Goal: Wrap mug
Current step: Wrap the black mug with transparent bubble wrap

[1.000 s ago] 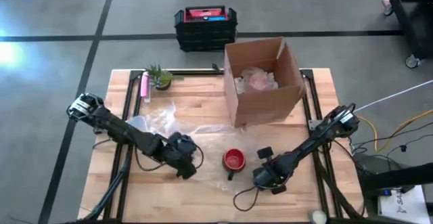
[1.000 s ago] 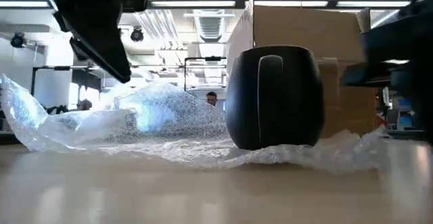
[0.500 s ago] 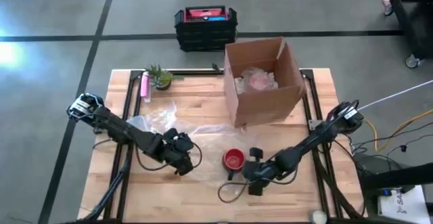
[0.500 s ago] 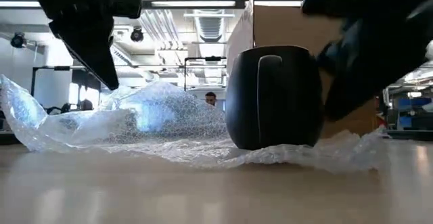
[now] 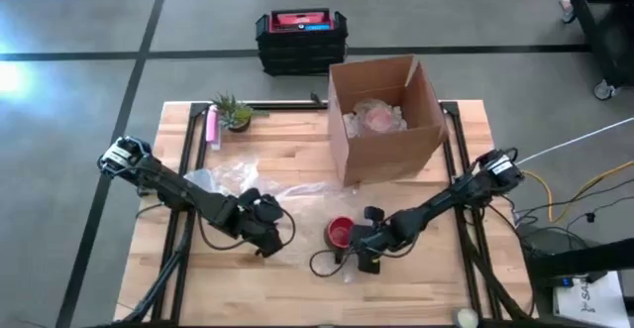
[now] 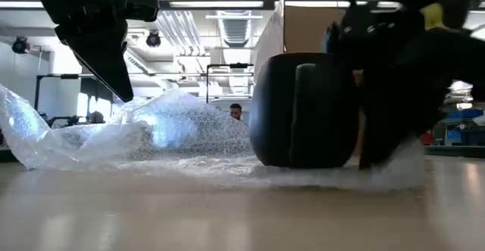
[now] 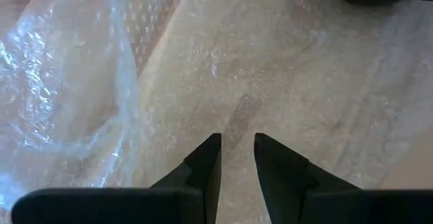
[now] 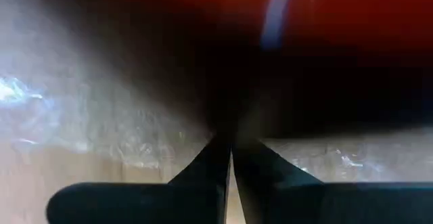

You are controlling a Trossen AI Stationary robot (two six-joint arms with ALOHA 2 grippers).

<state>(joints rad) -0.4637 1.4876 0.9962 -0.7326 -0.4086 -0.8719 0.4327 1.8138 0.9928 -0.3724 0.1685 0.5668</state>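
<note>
A wooden table [image 5: 297, 160] is seen from above, with an open cardboard box [image 5: 384, 120] standing at its far side; pale wrapped contents are held inside. A sheet of bubble wrap [image 5: 233, 181] is spread over the table's middle, bunched up toward the left and lying flat under the mug [image 5: 342, 233]. The mug, dark outside and red within, is stood upright on the wrap near the front edge, just in front of the box. The left gripper [image 5: 265, 231] is held low over the wrap, well to the left of the mug, its fingers [image 7: 206, 160] set narrowly apart with nothing between them. The right gripper [image 5: 359, 252] is placed close against the mug's right front side; its fingers [image 8: 210, 160] are pressed together, possibly pinching the edge of the wrap, though that is poorly shown. A small potted plant [image 5: 234, 112] and a pink tube [image 5: 210, 127] are left at the far left corner.
</note>
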